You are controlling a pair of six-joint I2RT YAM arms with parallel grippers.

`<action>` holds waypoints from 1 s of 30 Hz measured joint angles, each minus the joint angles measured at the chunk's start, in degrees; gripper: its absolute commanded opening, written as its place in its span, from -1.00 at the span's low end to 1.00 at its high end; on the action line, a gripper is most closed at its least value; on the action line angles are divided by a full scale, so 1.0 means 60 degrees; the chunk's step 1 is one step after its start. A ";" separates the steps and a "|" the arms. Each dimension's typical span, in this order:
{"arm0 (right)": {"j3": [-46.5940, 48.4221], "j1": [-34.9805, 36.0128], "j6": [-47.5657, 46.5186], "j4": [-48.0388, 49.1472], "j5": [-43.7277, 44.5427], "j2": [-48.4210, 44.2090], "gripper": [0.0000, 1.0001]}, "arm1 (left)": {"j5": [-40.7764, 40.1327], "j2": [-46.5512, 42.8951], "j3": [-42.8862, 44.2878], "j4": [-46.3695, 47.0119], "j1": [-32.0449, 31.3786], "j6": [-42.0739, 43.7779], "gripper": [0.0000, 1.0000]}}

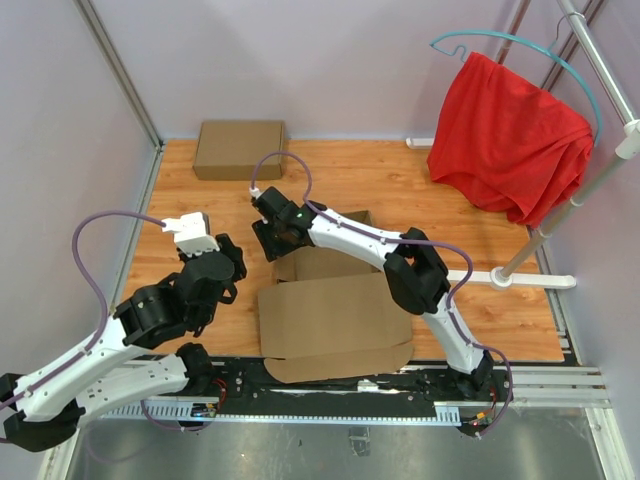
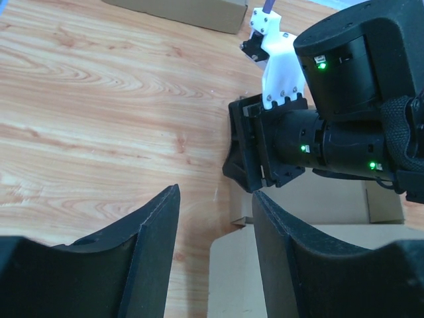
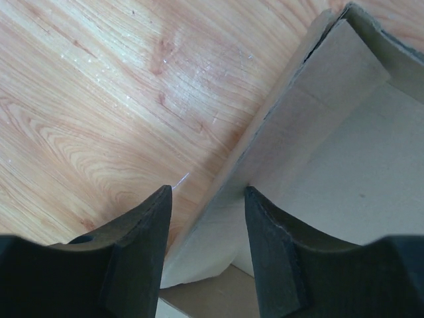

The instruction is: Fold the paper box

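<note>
Running near-to-far: paper box (image 1: 335, 318) (rounded flap (image 1: 340, 363) nearest)

Left fingers (image 2: 151, 255) apart, right fingers (image 3: 140, 255) apart, only the right pointing downward

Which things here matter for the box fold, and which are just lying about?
Job:
paper box
right hand, at its raised flap
left hand, open nearby

Lying about:
spare box
red cloth
hanger
rack

Two pincers (image 2: 215, 199) (image 3: 207, 195), one paper box (image 1: 335, 320), one formed box (image 1: 238, 148), one red cloth (image 1: 510, 140)
</note>
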 measured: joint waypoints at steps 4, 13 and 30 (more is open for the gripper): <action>0.0000 0.0000 -0.0040 0.0011 -0.0266 0.0073 -0.24 | -0.0146 -0.0076 -0.0153 -0.0131 0.0000 0.0029 0.07; -0.0528 -0.0007 -0.0437 0.1147 -0.2557 0.0372 -0.99 | -0.0375 -0.0510 -0.0459 -0.0317 0.0000 0.0091 0.07; -0.5286 0.1341 -0.9318 -0.0299 -0.3537 -0.3989 -0.99 | -0.0532 -0.1366 -0.0594 -0.0382 0.0000 0.0055 0.00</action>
